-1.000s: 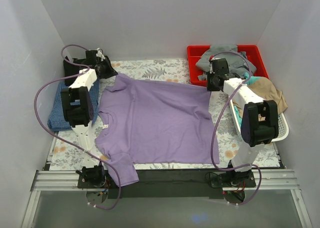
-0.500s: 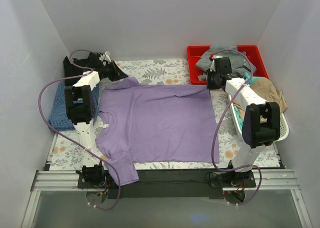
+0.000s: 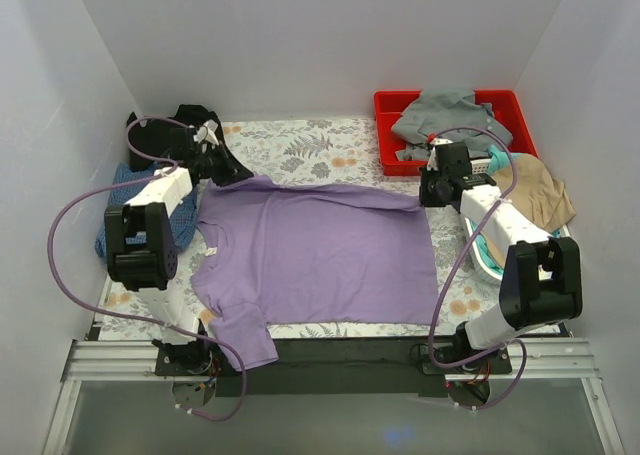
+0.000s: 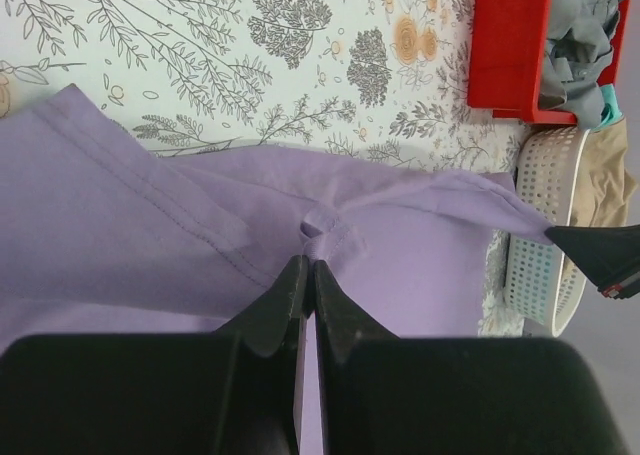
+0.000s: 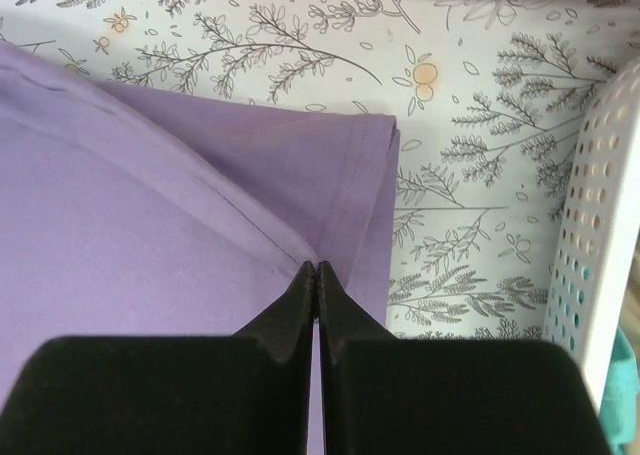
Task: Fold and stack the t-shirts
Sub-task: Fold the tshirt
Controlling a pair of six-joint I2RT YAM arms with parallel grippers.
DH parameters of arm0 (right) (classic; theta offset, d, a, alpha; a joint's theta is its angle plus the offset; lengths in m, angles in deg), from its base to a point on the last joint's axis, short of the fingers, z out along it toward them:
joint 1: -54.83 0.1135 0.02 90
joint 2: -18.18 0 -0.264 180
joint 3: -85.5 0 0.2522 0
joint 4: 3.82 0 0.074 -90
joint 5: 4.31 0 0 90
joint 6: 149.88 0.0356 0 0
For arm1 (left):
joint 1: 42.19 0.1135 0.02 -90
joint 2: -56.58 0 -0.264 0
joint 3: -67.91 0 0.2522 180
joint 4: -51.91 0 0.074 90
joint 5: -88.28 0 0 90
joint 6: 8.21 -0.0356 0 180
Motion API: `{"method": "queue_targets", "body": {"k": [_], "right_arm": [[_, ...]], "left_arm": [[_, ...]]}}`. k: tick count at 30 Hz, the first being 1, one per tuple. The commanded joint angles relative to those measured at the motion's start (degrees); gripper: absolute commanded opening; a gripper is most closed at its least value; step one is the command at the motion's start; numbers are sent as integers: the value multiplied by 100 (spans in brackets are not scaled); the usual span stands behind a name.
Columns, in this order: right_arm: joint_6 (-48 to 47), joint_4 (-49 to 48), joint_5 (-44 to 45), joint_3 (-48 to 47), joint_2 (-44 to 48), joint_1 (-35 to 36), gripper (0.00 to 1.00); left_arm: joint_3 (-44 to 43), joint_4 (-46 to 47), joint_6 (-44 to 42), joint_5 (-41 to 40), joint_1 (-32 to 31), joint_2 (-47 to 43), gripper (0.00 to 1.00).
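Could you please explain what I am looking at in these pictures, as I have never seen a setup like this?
These are two robot arms bolted at the near edge of a table. The wide picture comes from a fixed camera above and behind them. The other two come from a camera on each wrist, so that arm's black jaws fill the bottom.

A purple shirt lies spread on the flowered cloth. The left arm has its jaws shut on the shirt's far left edge, and the right arm has its jaws shut on the far right corner.

A blue checked shirt lies at the left. A red bin of grey clothes stands at the far right, with a white basket near it.
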Motion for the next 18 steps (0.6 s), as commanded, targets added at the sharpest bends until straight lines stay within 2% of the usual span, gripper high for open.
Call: {"method": "queue_targets", "body": {"k": [1, 12, 18], "right_arm": [[108, -8, 317, 231, 275, 9, 1], [205, 265, 485, 724, 267, 18, 1], [267, 335, 915, 856, 311, 18, 1]], "left_arm": [[366, -39, -194, -326, -15, -625, 0], [1613, -540, -300, -678, -7, -1321, 0], [1843, -734, -291, -959, -7, -1742, 0]]}}
